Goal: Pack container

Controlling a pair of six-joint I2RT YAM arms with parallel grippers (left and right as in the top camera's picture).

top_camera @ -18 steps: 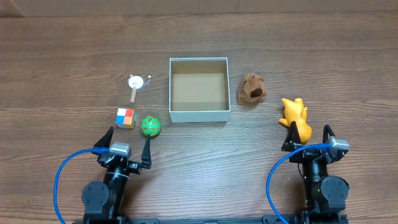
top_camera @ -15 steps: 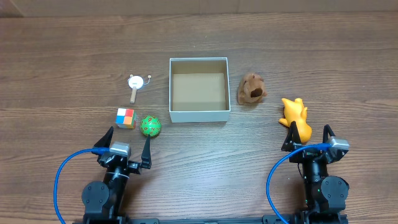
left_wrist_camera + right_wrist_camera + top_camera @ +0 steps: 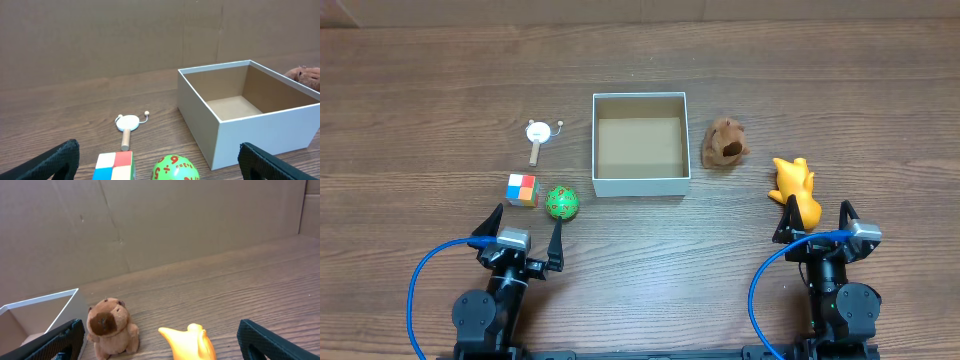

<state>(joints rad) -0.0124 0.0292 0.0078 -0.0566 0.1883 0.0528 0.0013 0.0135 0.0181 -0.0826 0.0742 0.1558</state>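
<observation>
The container (image 3: pixel 640 185) is a square white-walled box with a brown inside, empty, at the table's middle; it also shows in the left wrist view (image 3: pixel 260 131). Left of it lie a small white and wooden toy (image 3: pixel 538 136), a coloured cube (image 3: pixel 521 189) and a green numbered ball (image 3: pixel 561 202). Right of it are a brown plush animal (image 3: pixel 725 143) and a yellow toy (image 3: pixel 796 189). My left gripper (image 3: pixel 523 232) is open and empty just in front of the cube and ball. My right gripper (image 3: pixel 814 222) is open and empty, right in front of the yellow toy (image 3: pixel 190 342).
The wooden table (image 3: pixel 440 90) runs to a cardboard wall (image 3: pixel 125 35) at the back. Blue cables (image 3: pixel 420 290) loop beside both arm bases at the front edge.
</observation>
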